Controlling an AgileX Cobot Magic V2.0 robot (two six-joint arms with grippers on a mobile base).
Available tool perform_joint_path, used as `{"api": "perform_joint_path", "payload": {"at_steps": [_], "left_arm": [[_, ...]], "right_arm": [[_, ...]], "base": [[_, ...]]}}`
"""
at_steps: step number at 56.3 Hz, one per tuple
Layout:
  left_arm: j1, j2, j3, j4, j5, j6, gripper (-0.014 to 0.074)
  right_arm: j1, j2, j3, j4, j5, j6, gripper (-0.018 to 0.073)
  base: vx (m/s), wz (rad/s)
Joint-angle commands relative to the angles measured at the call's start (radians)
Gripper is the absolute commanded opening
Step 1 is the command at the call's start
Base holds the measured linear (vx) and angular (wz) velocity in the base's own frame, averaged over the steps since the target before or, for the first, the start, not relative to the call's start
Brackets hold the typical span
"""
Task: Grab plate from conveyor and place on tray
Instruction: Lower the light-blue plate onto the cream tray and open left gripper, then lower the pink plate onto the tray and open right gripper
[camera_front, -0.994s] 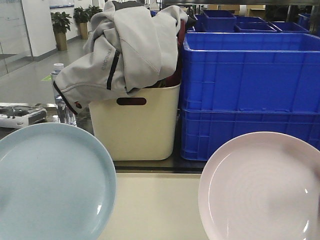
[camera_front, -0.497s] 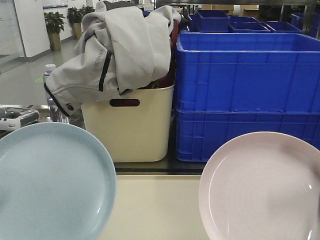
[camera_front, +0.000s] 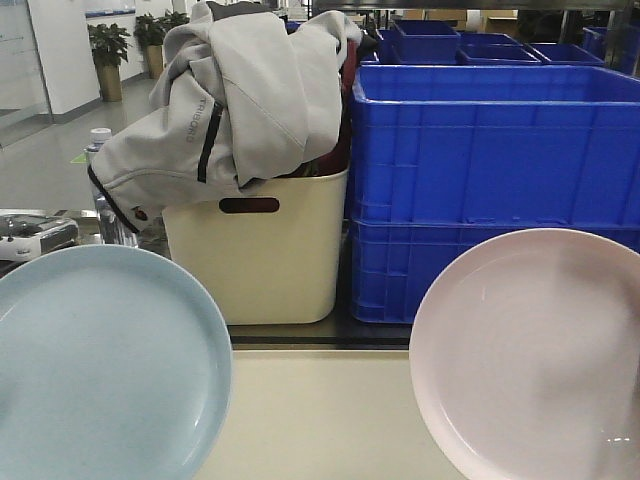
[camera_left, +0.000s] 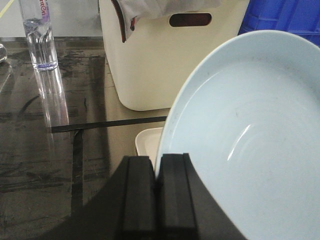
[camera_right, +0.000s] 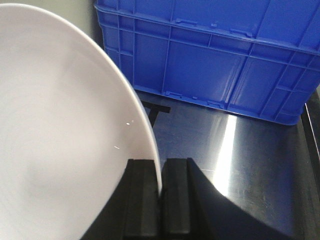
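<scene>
A light blue plate (camera_front: 100, 370) hangs at the lower left of the front view, and my left gripper (camera_left: 156, 162) is shut on its rim (camera_left: 167, 135). On the right, a pale pink plate (camera_front: 535, 350) is held tilted; my right gripper (camera_right: 162, 165) is shut on that plate's edge (camera_right: 147, 130). The cream tray (camera_front: 315, 415) lies flat below and between the two plates. A rounded corner of the tray (camera_left: 146, 141) shows under the blue plate. The conveyor is out of view.
A tall cream tub (camera_front: 265, 255) with a handle slot stands behind the tray, with a grey jacket (camera_front: 235, 100) draped over it. Stacked blue crates (camera_front: 490, 170) fill the right back. A water bottle (camera_left: 39, 35) stands on the dark steel tabletop (camera_left: 45, 150) to the left.
The pink plate has risen and tilted up, and fills more of the right side. The background shifted slightly left a second ago, then held. The blue plate has stayed put.
</scene>
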Motion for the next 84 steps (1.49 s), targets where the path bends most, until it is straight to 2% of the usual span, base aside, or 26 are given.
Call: {"api": "perform_joint_path", "payload": {"at_steps": [1,14,26,30,39,45,49,55,60,77,84], "left_arm": [[-0.005,-0.006,-0.032,-0.016,-0.088,-0.007,-0.0006],[-0.005,-0.006,-0.032,-0.028,-0.09,-0.012,-0.0006],[-0.005,0.114,-0.035,-0.171,-0.131,0.01,-0.0006],[-0.005,0.197,-0.057,-0.242,-0.144,0.07,-0.0003],[-0.039,0.436,-0.179,-0.425,-0.138,0.266,-0.0001],[-0.08,0.585,-0.272,-0.534,-0.125,0.338,0.0001],[-0.108,0.679,-0.331,-0.573,-0.092,0.381,0.0008],[-0.136,0.783,-0.402,-0.573,-0.02,0.426,0.0042],[-0.147,0.827,-0.43,-0.577,0.011,0.433,0.009],[-0.164,0.84,-0.44,-0.583,-0.001,0.459,0.0372],[-0.164,0.818,-0.44,-0.578,0.007,0.459,0.0423]], "right_arm": [[-0.001,-0.005,-0.03,0.011,-0.098,0.006,-0.0009],[-0.001,-0.005,-0.03,0.115,-0.111,0.034,-0.0009],[-0.002,-0.005,-0.03,0.216,-0.218,0.17,-0.0009],[-0.002,-0.005,-0.03,0.234,-0.238,0.181,-0.0009],[-0.002,-0.005,-0.032,0.242,-0.24,0.184,-0.0009],[-0.002,-0.005,-0.032,0.242,-0.241,0.19,-0.0009],[-0.002,-0.005,-0.032,0.241,-0.241,0.204,-0.0009],[-0.002,-0.005,-0.032,0.241,-0.241,0.204,-0.0009],[-0.002,-0.005,-0.032,0.24,-0.238,0.204,-0.0009],[-0.002,0.005,-0.031,0.24,-0.212,0.204,-0.0009],[-0.002,0.051,-0.031,0.24,-0.187,0.204,-0.0009]], "base": [[0.0,0.0],[0.0,0.0],[0.0,0.0],[0.0,0.0],[0.0,0.0],[0.0,0.0],[0.0,0.0],[0.0,0.0],[0.0,0.0],[0.0,0.0],[0.0,0.0]]}}
